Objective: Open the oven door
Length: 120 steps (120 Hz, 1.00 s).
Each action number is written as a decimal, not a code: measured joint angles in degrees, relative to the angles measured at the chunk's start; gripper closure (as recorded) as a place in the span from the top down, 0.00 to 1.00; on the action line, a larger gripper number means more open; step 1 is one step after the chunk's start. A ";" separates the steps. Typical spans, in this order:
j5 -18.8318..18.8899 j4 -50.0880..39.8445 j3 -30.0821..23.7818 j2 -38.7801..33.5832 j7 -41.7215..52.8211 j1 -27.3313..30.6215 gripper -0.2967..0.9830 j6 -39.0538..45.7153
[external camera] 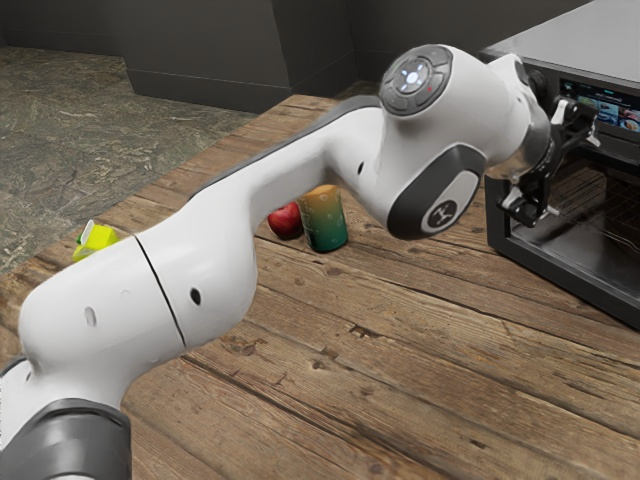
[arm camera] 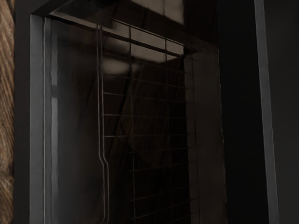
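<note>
Oven door (external camera: 600, 215): seen at three o'clock in the exterior view, judged shut; the wire rack (arm camera: 101, 93) is seen inside.
Gripper (external camera: 575, 176): held before the door at half past two, fingers spread well apart, nothing pinched.
Step in hand: the approach, it is judged; a hold is yet to be taken.
Next move: the door's edge or handle must be found and gripped, then drawn outward.
Oven display (external camera: 603, 102): lit at two o'clock, its writing too small to be read.
Arm emblem (external camera: 441, 214): no brand can be made out.
</note>
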 joint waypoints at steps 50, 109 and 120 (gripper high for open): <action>-8.49 -22.80 15.45 -15.02 0.35 -6.15 0.77 1.70; -16.60 -40.55 15.83 -41.39 -4.64 4.21 0.77 -7.62; -22.47 -36.41 13.08 -46.03 -9.39 9.40 0.77 -26.15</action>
